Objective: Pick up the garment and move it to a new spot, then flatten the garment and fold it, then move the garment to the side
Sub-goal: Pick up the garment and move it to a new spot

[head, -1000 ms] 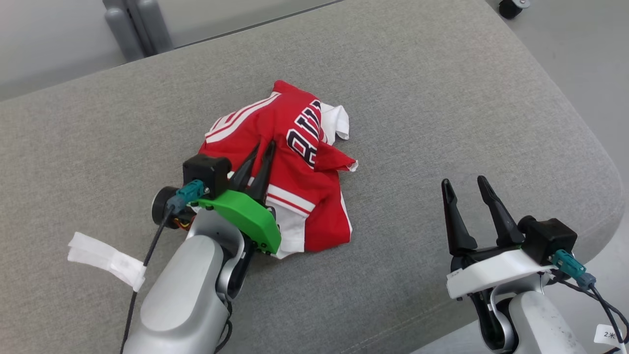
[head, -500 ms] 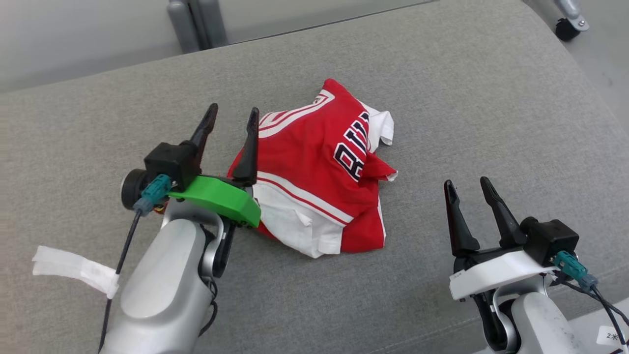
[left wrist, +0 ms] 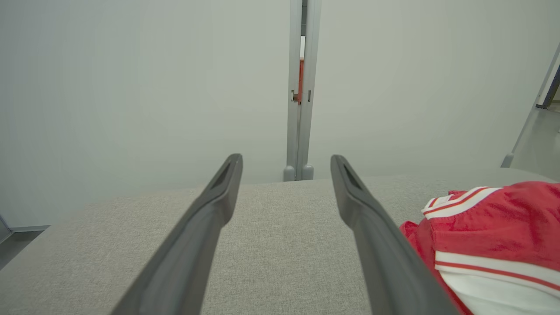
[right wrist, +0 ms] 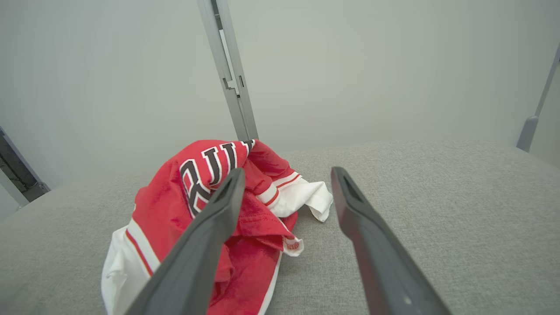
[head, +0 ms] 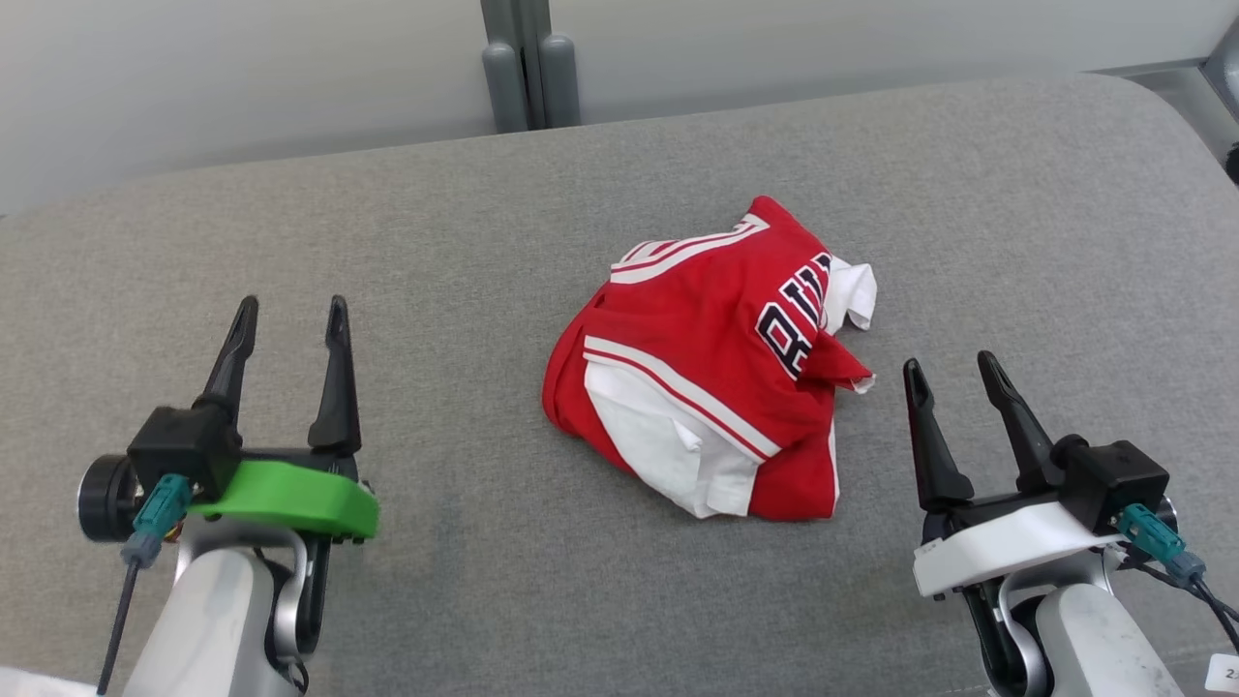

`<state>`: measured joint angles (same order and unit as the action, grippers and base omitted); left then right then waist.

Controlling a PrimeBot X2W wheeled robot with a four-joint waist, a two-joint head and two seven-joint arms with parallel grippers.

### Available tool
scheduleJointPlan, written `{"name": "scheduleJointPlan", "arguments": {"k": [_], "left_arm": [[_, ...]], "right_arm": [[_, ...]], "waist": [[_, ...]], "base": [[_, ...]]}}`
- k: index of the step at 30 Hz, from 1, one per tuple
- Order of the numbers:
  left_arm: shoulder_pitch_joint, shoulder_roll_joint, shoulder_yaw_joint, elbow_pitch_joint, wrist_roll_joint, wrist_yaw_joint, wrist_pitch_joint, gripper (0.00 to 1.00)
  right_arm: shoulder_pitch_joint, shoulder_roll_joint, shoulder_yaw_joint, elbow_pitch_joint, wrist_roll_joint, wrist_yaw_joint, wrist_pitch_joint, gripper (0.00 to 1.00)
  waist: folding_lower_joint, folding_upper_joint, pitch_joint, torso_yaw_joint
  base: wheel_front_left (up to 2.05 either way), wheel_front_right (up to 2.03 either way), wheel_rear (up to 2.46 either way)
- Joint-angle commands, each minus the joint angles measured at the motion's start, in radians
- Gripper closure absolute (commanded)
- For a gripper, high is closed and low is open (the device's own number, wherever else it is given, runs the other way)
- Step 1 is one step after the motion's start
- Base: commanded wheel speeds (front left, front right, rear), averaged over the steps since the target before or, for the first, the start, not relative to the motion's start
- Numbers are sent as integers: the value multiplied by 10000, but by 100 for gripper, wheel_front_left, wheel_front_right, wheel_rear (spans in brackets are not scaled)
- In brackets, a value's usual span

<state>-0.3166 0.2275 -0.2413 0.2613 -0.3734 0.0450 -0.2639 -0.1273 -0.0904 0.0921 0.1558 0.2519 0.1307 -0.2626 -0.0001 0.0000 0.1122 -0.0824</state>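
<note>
The garment (head: 711,373) is a red jersey with white trim and dark lettering, lying crumpled in a heap on the grey cushion (head: 484,242). My left gripper (head: 288,318) stands open at the lower left, well clear of the cloth, with nothing between its fingers. In the left wrist view the garment (left wrist: 490,236) lies off to the right of my left gripper (left wrist: 286,162). My right gripper (head: 951,373) is open at the lower right, just beside the heap's right edge. The right wrist view shows the garment (right wrist: 175,205) ahead and left of my right gripper (right wrist: 286,175).
The grey cushion's rounded edge curves away at the right (head: 1162,126). A pale wall with a grey post (head: 528,63) stands behind the cushion. Bare cushion stretches to the left of the heap.
My left gripper opened, let go of the garment and drew back to the left. The head camera swung, shifting the whole picture. The right gripper moved a little and stayed open.
</note>
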Motion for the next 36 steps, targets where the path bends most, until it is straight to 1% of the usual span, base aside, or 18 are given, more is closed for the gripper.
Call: {"name": "scheduleJointPlan", "arguments": {"k": [1, 7, 10, 14, 18, 24, 31, 36], "left_arm": [[420, 39, 179, -174, 7, 53, -5, 0], [1817, 138, 966, -732, 58, -37, -7, 0], [2449, 26, 1303, -992, 113, -97, -7, 0], [3106, -208, 1594, -1290, 189, -387, -8, 0], [3443, -462, 1740, -1454, 421, -637, -8, 0], [3562, -722, 1852, -1246, 620, -1104, -8, 0], [3626, -1023, 2039, -1024, 902, -1348, -8, 0], [3598, -1134, 2127, -865, 1086, -1475, -9, 0]], "right_arm": [[140, -58, -50, -59, -30, 1, -34, 0], [384, -59, -82, -101, -93, 1, -34, 0], [526, -92, -77, -134, -113, 1, -34, 0], [731, -166, -134, -167, -75, 1, -34, 0], [890, -219, -185, -142, -56, 1, -34, 0], [988, -241, -90, -79, -54, 1, -34, 0], [1027, -325, 95, 15, 9, 1, -34, 0], [1044, -374, 161, 57, 19, 1, -34, 0]], "waist": [[1, 0, -340, 357], [1, 0, -635, 531], [1, 0, -773, 560], [1, 0, -909, 606], [1, 0, -1014, 650], [1, 0, -1064, 708], [1, 0, -1077, 735], [1, 0, -1082, 762]], "base": [[0, 0, 0], [0, 0, 0], [0, 0, 0], [0, 0, 0], [0, 0, 0], [0, 0, 0], [0, 0, 0], [0, 0, 0]]}}
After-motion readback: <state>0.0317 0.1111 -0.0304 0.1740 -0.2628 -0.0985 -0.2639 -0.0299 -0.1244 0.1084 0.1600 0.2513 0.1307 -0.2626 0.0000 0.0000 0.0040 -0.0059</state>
